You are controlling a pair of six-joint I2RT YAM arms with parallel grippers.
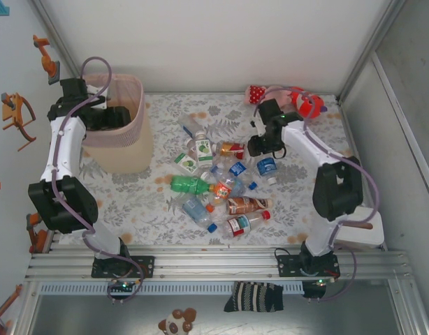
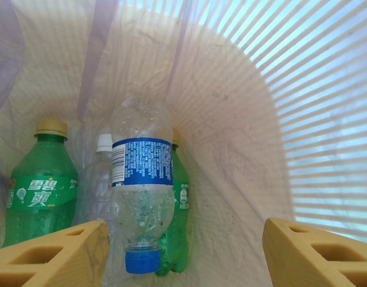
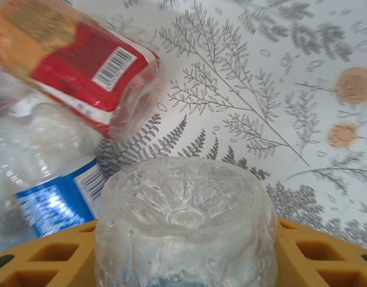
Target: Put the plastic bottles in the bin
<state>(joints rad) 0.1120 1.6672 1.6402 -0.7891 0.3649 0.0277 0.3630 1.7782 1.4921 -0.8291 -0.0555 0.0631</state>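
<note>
Left tool (image 2: 183, 254) over bottles (image 2: 141, 173) in bin (image 2: 243, 119)

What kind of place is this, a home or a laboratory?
Probably a robot laboratory cell, not a home: two arms are bolted to an aluminium rail, white panels enclose it, and plastic bottles lie on a floral cloth beside a pink bin.

Here's the table, under a white cloth printed with grey ferns and pale orange flowers (image 1: 131, 202). Far left on it stands the pale pink perforated plastic bin (image 1: 127, 153). In the centre is a loose heap of small plastic bottles (image 1: 221, 188) on their sides, with a green bottle (image 1: 190, 185) at the left edge of the heap. In the far right corner there's a pink-and-red plush toy (image 1: 305, 103), and at the near right a white box (image 1: 368, 234).
</note>
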